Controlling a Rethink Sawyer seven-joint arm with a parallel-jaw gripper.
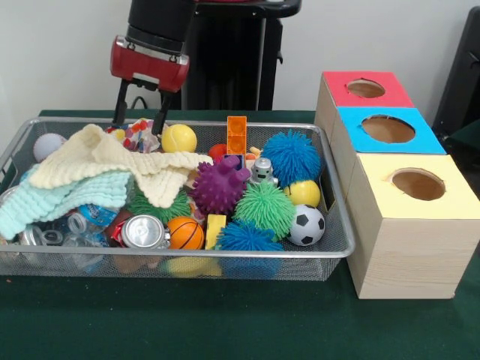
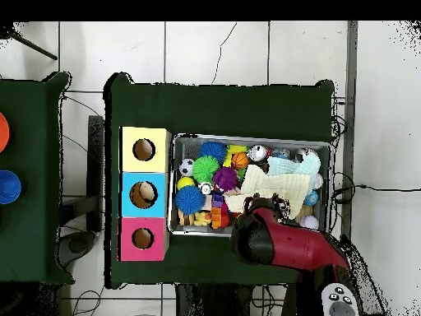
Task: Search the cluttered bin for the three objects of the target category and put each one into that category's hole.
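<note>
Between end effector (image 1: pixel 138 124) fingers: speckled plastic bag

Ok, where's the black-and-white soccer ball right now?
In the front view, the small black-and-white soccer ball sits in the wire mesh bin's near right corner, below a yellow ball and beside the green spiky ball.

white wall (image 1: pixel 67 52), tiled floor (image 2: pixel 214 53), green tabletop (image 1: pixel 225 322)

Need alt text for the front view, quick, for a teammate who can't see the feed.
The gripper hangs open over the far left of a wire bin crowded with balls, cloths and cans, its fingers either side of a multicoloured plastic bag. Right of the bin stand three boxes with round holes: red, blue, yellow.
</note>
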